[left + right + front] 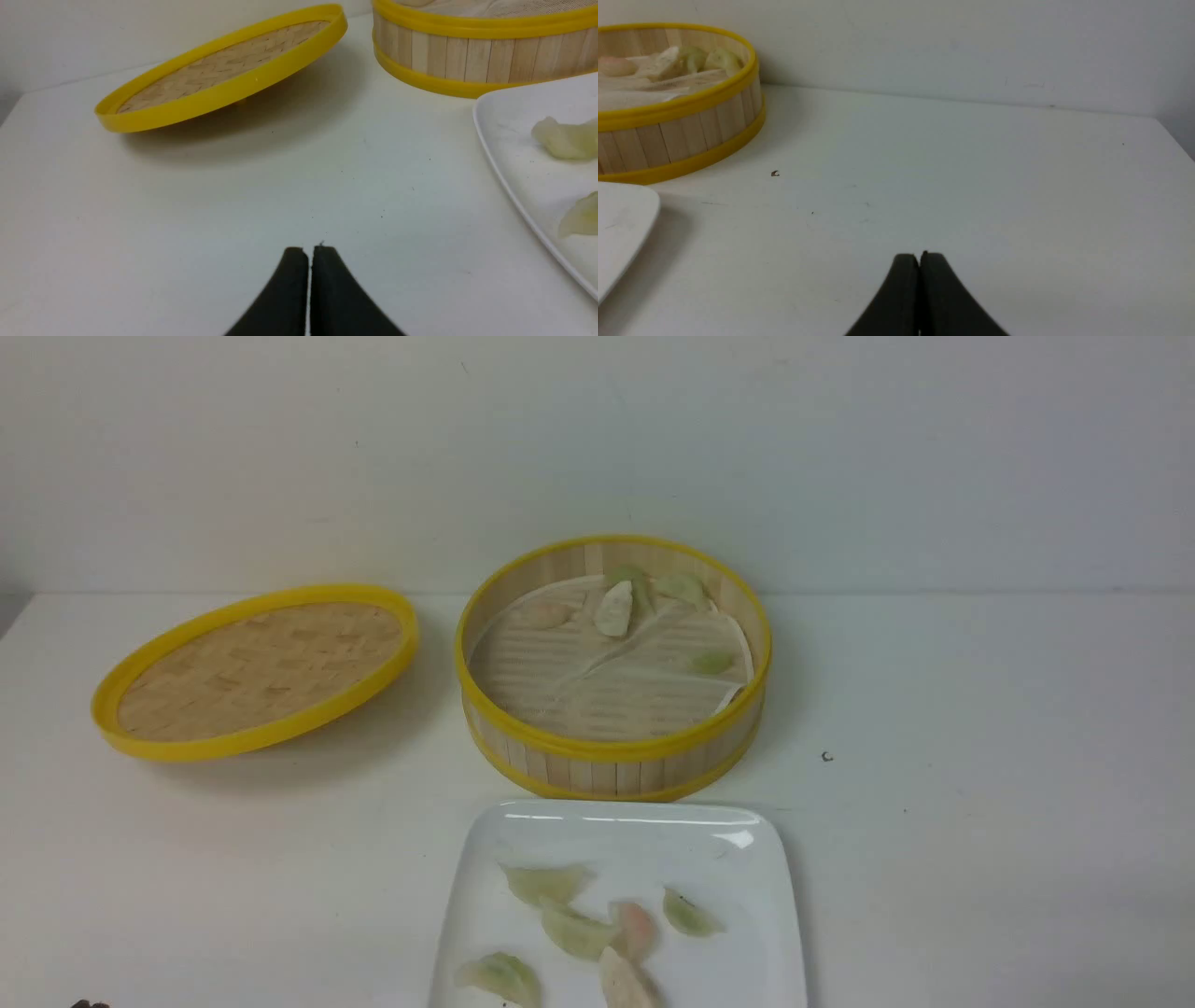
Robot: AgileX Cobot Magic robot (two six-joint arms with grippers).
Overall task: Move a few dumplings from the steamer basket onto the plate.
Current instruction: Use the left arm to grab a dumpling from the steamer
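The steamer basket stands mid-table with several dumplings on its white liner, among them a whitish one and a green one. In front of it lies the white plate with several dumplings, such as a green one and a pinkish one. My left gripper is shut and empty over bare table, left of the plate. My right gripper is shut and empty, well to the right of the basket. Neither gripper shows clearly in the front view.
The shallow woven lid with its yellow rim rests tilted on the table left of the basket. A small dark speck lies right of the basket. A white wall runs behind the table.
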